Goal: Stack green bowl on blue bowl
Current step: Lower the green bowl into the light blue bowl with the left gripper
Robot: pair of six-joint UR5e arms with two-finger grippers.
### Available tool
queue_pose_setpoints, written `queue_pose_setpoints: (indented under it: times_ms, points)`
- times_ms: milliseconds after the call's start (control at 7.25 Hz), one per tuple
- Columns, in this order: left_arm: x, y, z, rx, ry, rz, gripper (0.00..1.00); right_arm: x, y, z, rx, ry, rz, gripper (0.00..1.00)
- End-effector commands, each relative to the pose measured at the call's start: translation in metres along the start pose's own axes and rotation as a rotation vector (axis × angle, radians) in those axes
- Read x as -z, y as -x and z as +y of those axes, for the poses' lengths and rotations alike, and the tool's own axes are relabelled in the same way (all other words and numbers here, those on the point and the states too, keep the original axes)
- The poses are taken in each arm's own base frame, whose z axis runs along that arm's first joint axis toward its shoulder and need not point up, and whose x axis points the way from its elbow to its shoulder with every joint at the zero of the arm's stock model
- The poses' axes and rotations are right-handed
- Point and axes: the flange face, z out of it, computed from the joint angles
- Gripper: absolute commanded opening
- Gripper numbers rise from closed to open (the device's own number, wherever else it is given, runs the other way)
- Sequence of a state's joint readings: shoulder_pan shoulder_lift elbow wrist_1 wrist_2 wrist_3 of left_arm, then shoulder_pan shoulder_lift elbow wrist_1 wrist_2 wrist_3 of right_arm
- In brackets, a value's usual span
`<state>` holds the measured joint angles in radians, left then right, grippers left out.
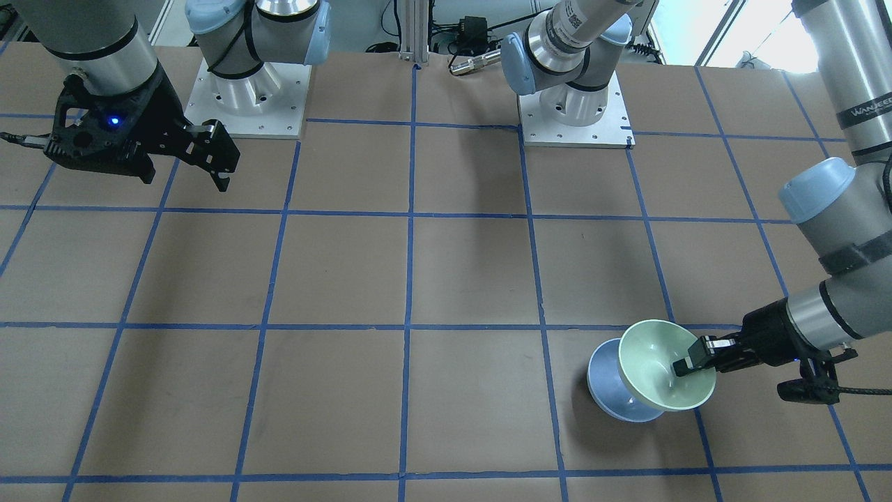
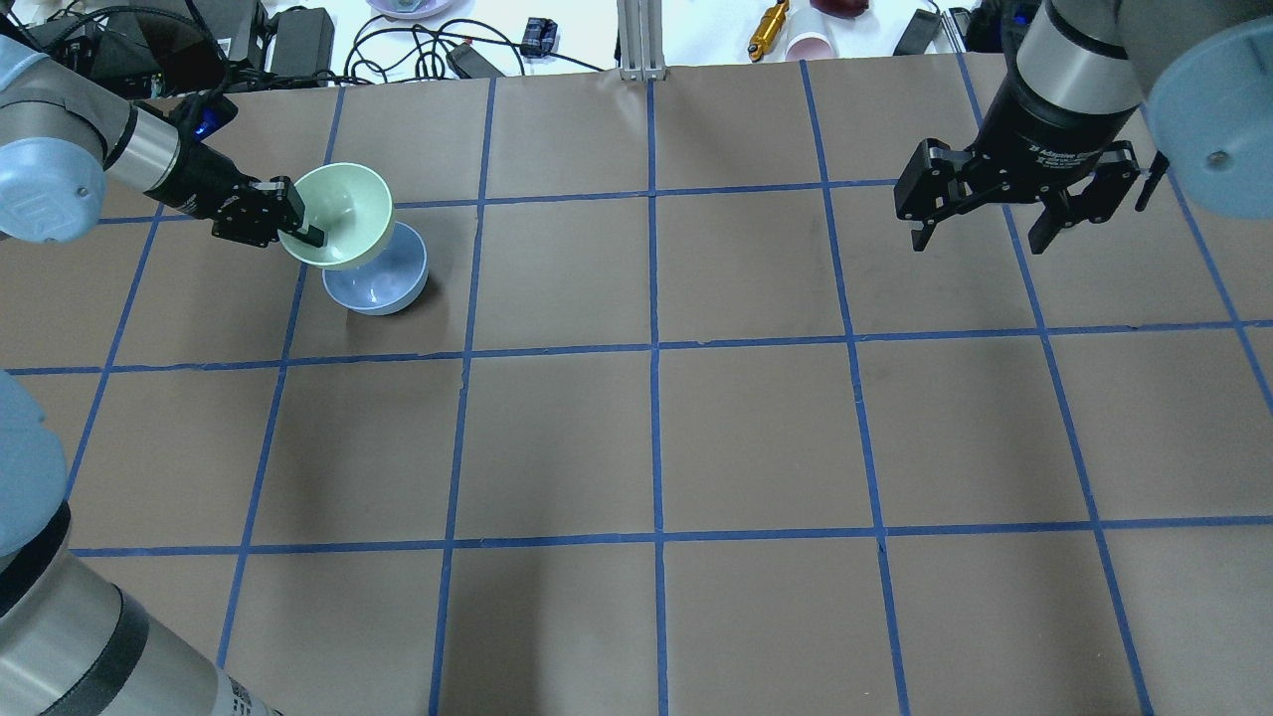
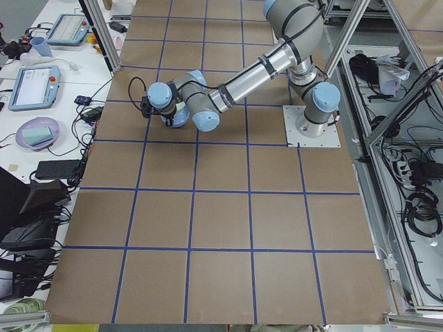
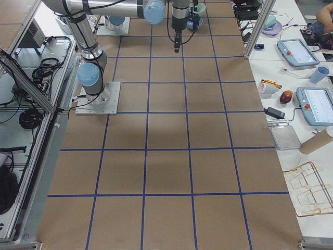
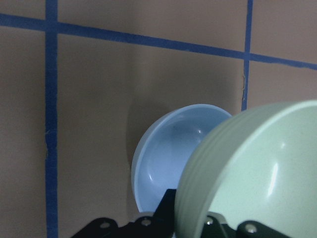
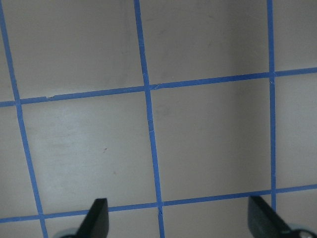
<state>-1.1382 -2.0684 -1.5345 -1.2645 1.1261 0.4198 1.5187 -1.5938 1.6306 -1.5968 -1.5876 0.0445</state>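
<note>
Left hand (image 2: 310, 234) pinches tilted green bowl (image 2: 350, 207), blue bowl (image 2: 383, 285) at its 5 o'clock; right hand (image 2: 980, 239) agape, empty.

I work over a wide table (image 2: 756, 438) covered in brown paper, which strips of blue tape (image 2: 653, 447) divide into large squares; soft grey shadows lie across it. At the middle of the table's far edge stands an aluminium post (image 2: 636, 40). Beyond that edge runs a white bench (image 4: 291, 73) strewn with black cables (image 2: 398, 45), a screened handset (image 4: 301, 52), a metal tray (image 4: 285, 134), a cardboard tube (image 4: 317, 140) and a wire rack (image 4: 309, 187). Along the table's opposite side, behind me, aluminium rails (image 4: 28, 83) fence in a cable coil (image 4: 28, 119). A bright window (image 1: 739, 31) glares there, past one corner of the table.
</note>
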Motion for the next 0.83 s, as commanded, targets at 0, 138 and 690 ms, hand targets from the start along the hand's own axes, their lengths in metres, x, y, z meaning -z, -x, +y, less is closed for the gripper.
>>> queue_pose_setpoints:
  times_ms: [0, 138, 690]
  points:
    - [-0.0051, -0.0025, 0.0012, 0.004, 0.007, 0.001, 0.0, 0.0, 0.0, 0.0, 0.0, 0.0, 0.0, 1.0]
    - [-0.0073, -0.0038, 0.0019, 0.004, 0.012, 0.0, 0.01, 0.0, 0.0, 0.0, 0.0, 0.0, 0.0, 1.0]
    - [-0.0109, -0.0021, 0.0041, 0.014, 0.015, -0.007, 0.2, -0.0007, 0.0, 0.0002, 0.0, 0.001, 0.0, 1.0]
